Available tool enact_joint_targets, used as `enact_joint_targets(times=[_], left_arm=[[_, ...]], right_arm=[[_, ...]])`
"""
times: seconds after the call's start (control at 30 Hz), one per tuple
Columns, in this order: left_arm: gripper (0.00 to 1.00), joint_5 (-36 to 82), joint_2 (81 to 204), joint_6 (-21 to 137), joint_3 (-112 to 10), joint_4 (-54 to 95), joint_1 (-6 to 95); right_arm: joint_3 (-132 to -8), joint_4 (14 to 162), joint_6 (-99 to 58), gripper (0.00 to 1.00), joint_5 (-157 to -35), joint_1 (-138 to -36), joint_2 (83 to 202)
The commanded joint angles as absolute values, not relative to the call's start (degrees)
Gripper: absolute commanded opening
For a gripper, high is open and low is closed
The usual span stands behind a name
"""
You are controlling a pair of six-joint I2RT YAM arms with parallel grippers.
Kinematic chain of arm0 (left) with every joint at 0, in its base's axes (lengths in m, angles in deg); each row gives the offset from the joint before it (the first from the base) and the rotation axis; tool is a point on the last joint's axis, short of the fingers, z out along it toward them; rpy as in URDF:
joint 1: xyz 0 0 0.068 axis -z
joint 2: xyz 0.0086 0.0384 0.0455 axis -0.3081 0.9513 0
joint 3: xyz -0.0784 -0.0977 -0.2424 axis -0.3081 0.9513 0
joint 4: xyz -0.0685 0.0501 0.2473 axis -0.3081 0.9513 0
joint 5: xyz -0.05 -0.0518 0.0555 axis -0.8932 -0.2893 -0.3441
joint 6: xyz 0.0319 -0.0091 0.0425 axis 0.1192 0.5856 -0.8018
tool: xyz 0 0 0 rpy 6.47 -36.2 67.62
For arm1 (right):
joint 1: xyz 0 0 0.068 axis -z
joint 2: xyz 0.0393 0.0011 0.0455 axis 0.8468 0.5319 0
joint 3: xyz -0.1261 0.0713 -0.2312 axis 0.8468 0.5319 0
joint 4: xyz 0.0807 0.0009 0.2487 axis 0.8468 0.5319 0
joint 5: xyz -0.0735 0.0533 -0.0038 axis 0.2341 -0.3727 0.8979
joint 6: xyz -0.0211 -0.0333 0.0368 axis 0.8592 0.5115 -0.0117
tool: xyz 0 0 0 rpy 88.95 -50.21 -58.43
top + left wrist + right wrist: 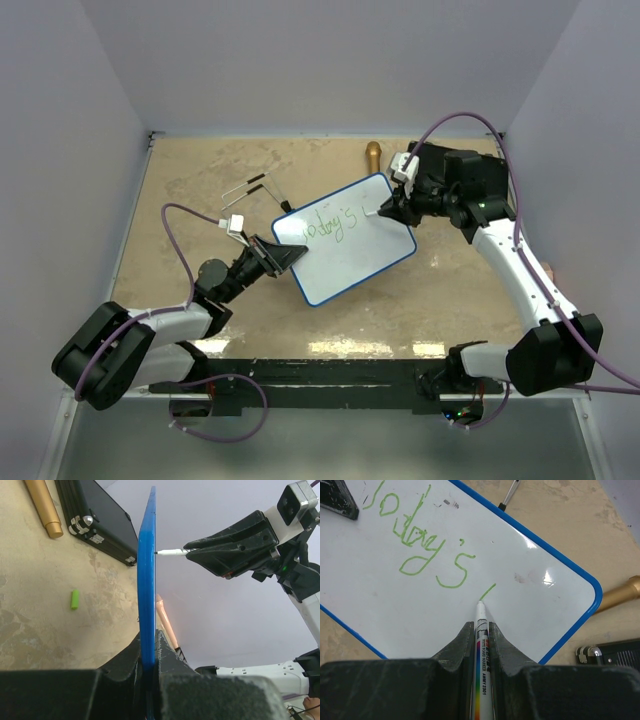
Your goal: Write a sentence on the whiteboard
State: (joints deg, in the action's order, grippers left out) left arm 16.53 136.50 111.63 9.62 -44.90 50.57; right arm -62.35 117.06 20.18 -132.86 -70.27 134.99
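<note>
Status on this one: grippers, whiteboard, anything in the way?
Left gripper shut on whiteboard edge. Right gripper shut on marker, tip on board, green writing started. Nothing blocking.

whiteboard (520,610): white, blue rim, green writing | marker (481,625): white, rainbow stripe | case (100,520): black
</note>
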Motion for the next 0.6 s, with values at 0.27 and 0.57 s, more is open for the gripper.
enact_joint_targets(times=[0.27,0.57], left_arm=[[0.00,15.7,135.5,113.8,7.3,-86.2,50.2],[0.00,15.7,135.5,113.8,7.1,-86.1,50.2]], right_arm=[[-65.1,111.5,16.4,0.00,-129.3,-70.3,134.3],[-66.0,108.7,14.2,0.00,-128.7,-70.3,135.7]])
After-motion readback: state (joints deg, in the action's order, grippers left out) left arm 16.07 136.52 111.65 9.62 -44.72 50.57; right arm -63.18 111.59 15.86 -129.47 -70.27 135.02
